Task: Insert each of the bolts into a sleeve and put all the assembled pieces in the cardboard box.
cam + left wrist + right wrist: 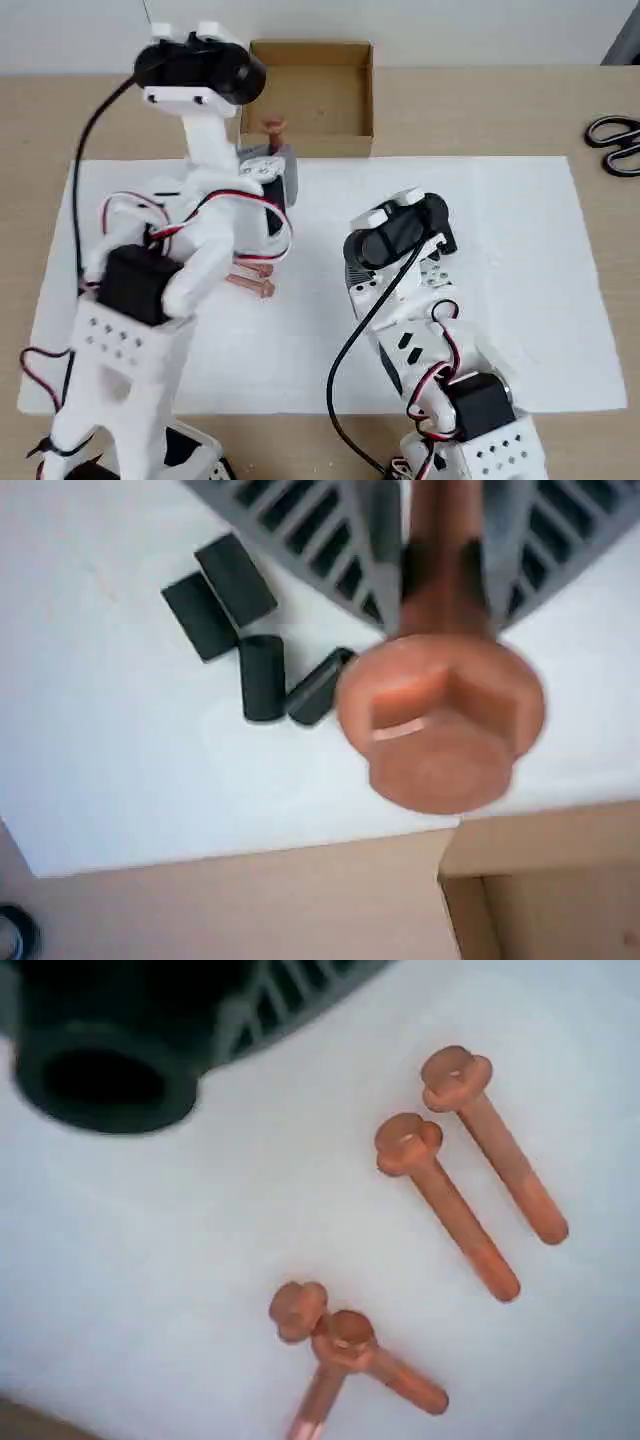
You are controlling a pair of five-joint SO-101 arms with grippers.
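**While clamped on one bolt and one sleeve, poised for joining**

Left fingers (385, 555) shut tight on the shank of a copper-coloured bolt (440, 730), flanged head jutting clear, tip end hidden behind them. Held above the white sheet (100, 760), just beside the front wall of the cardboard box (308, 146). Right fingers (225, 1020) closed, by the look of it, around a black sleeve (105, 1085), open bore facing out, over the middle of the sheet.

Probably rigid and light, both pieces. Smooth shank likely to slip or twist under a slack grip, so best taken near the head, leaving the far end bare for the bore. Sleeve best pinched across its outer wall, with both ends kept open.

Farther out: four loose sleeves (262, 675) bunched together on the sheet, some touching. Four loose bolts (450, 1200) lying flat, two side by side but apart, two crossed. Scissors (615, 143) well apart near the edge of the desk (200, 910), no obstacle.

Main hindrance probably the crossed pair, awkward to lift singly. Also the two arms crowding each other wherever bolt and sleeve meet.
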